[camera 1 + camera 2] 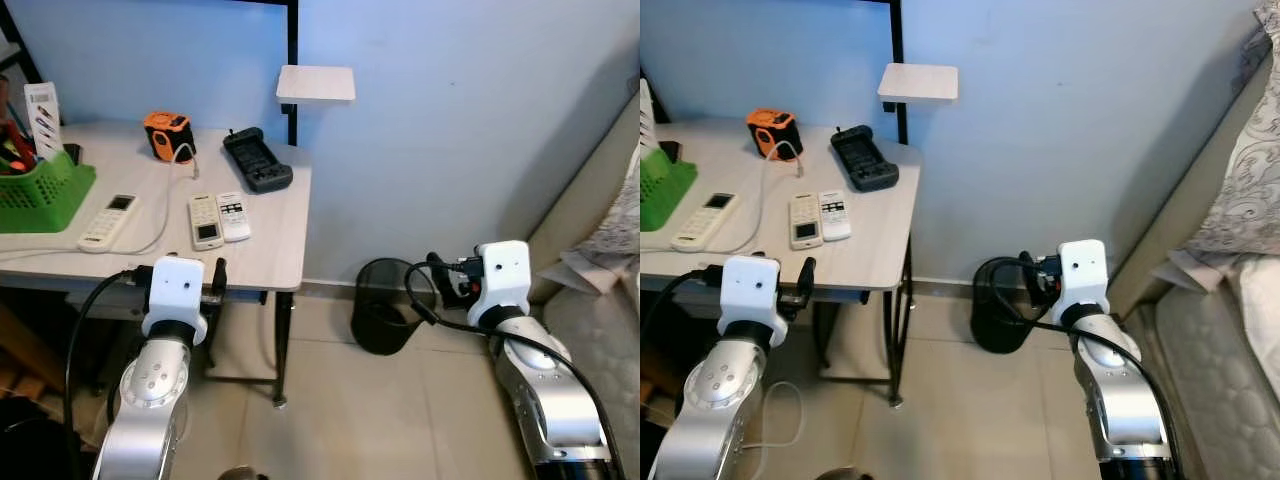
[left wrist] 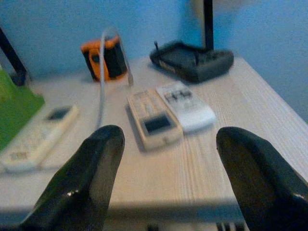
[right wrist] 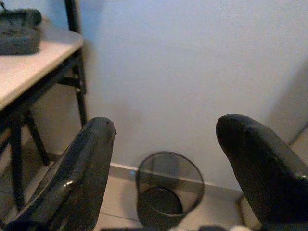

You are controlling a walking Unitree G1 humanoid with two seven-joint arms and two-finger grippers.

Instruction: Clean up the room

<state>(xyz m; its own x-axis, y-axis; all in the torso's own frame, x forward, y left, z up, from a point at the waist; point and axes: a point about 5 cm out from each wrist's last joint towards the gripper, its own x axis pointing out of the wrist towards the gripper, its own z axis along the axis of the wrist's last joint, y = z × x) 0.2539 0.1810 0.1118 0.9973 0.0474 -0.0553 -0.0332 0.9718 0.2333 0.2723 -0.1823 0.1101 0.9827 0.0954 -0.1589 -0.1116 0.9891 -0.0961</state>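
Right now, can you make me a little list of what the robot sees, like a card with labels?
place: a room with a blue wall and tiled floor
table: pale wood, black legs
on the table: two remotes side by side, a longer white remote, a black controller, an orange gadget, a green basket
on the floor: black mesh bin, beside the table
left gripper: jaws open, at the table's front edge
right gripper: jaws open, facing the bin

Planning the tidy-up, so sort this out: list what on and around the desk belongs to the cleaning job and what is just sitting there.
Part of the job:
- beige remote
- white remote
- long white remote
- black controller
- orange device
- green basket
- black waste bin
- left gripper, open at the desk edge
- right gripper, open

Just there:
- desk
- wall shelf
- bed
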